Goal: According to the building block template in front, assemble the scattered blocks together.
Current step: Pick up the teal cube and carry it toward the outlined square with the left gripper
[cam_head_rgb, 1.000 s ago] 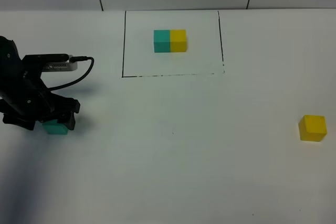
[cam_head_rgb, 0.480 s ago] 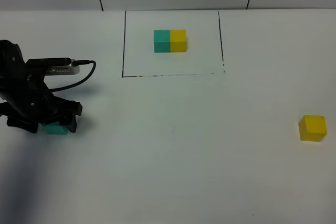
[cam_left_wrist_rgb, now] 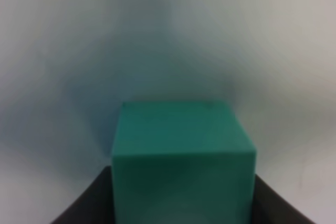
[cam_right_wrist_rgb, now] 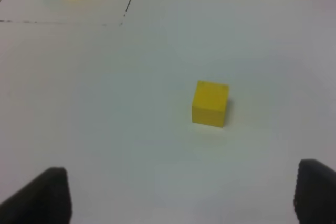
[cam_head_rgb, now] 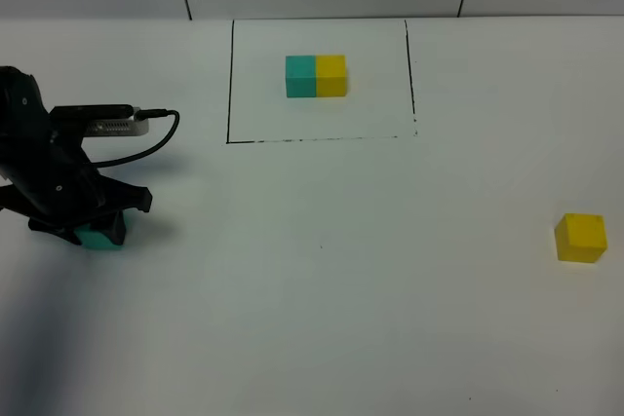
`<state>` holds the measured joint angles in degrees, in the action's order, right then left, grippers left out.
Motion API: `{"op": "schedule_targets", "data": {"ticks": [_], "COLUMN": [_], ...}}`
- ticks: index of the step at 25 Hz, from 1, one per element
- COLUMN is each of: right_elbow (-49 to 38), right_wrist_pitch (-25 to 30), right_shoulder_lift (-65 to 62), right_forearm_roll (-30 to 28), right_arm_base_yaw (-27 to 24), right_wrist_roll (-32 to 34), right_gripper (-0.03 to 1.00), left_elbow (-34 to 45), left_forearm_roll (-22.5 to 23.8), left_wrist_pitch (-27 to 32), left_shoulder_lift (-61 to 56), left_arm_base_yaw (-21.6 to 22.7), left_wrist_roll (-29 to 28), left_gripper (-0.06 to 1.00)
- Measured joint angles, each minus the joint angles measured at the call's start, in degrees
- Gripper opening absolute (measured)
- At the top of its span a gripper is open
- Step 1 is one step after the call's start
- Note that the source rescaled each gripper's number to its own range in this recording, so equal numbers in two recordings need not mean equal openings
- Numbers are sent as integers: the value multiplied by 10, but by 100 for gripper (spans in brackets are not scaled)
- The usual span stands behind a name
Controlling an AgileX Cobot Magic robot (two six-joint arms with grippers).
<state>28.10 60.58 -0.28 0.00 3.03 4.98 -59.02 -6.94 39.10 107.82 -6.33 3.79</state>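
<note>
exterior high view: the template (cam_head_rgb: 316, 76) lies inside the black frame (cam_head_rgb: 230, 85) at the far middle of the table (cam_head_rgb: 322, 319), long axis side to side, teal end left, yellow end right. left gripper (cam_head_rgb: 95, 229) clamps the teal cube (cam_head_rgb: 101, 238) at far left. right gripper (cam_right_wrist_rgb: 184, 198) gapes empty out of this view, short of the yellow cube (cam_right_wrist_rgb: 210, 103), far right.
</note>
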Motion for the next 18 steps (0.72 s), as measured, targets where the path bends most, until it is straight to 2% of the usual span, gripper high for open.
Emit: {"op": "schedule_targets", "data": {"ticks": [3, 9, 14, 18], "right_elbow": [0, 0, 0, 0], "right_wrist_pitch": [0, 0, 0, 0], "right_shoulder_lift": [0, 0, 0, 0], "right_forearm_roll": [0, 0, 0, 0], "right_arm_base_yaw": [0, 0, 0, 0], "right_wrist_roll": [0, -1, -1, 0], "right_gripper": [90, 90, 90, 90], "left_elbow": [-43, -158, -284, -386], "left_forearm_roll": [24, 36, 65, 69], "left_wrist_pitch": [54, 126, 163, 207], "left_shoulder_lift": [5, 74, 150, 201], "left_arm_base_yaw": [-27, -119, -203, -246], "left_wrist_roll": [90, 267, 368, 448], "left_gripper": [1, 1, 1, 1]}}
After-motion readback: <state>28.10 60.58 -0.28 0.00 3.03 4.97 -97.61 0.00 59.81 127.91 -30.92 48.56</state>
